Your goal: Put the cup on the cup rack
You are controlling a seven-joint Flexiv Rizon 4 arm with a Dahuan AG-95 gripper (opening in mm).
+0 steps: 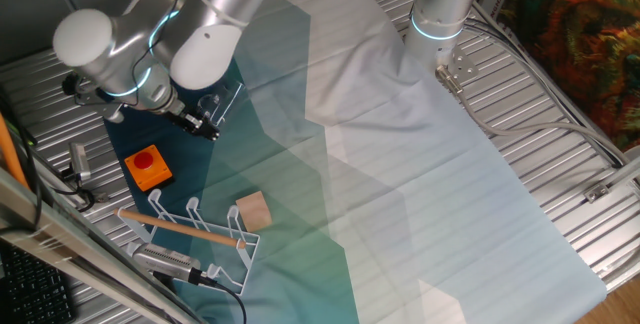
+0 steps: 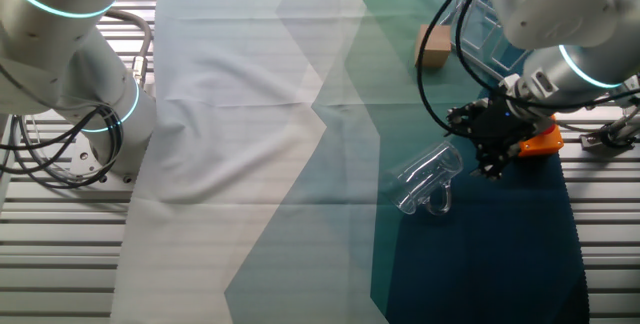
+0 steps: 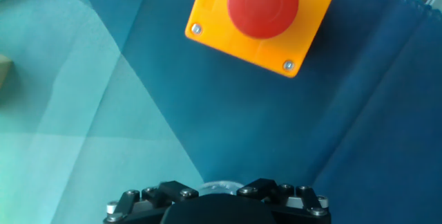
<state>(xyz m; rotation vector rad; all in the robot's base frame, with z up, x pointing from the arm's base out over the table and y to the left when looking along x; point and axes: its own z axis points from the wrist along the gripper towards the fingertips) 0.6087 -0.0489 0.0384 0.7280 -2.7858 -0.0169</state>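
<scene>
Lying on its side on the dark cloth, the cup (image 2: 428, 179) is seen just left of the gripper (image 2: 493, 159), handle nearward; the jaws are spread. The cup rack (image 1: 195, 234) stands apart.

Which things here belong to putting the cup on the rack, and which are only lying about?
Belong to the job:
- cup, clear, lying on the dark cloth
- rack, white wire with a wooden rod
- gripper, beside the cup

Only lying about:
- wooden block, next to the rack
- orange box with a red button
</scene>
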